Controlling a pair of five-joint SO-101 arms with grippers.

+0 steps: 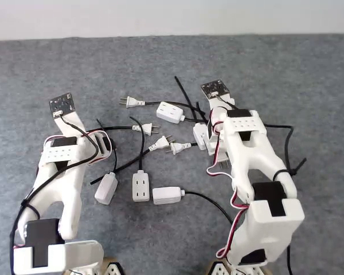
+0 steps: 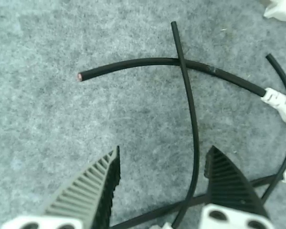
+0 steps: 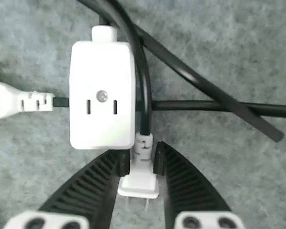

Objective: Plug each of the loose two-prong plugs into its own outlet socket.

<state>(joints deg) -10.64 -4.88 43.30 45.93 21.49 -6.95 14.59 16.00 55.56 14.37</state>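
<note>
My right gripper is clamped on a white two-prong plug, whose prongs point back toward the wrist. A white outlet socket lies just beside that plug. My left gripper stands wide apart above the grey carpet, and a black cable runs ungripped between its fingers. In the high view, other loose plugs lie mid-table. Three sockets sit at 6 o'clock from them, and one further socket sits at 12 o'clock.
</note>
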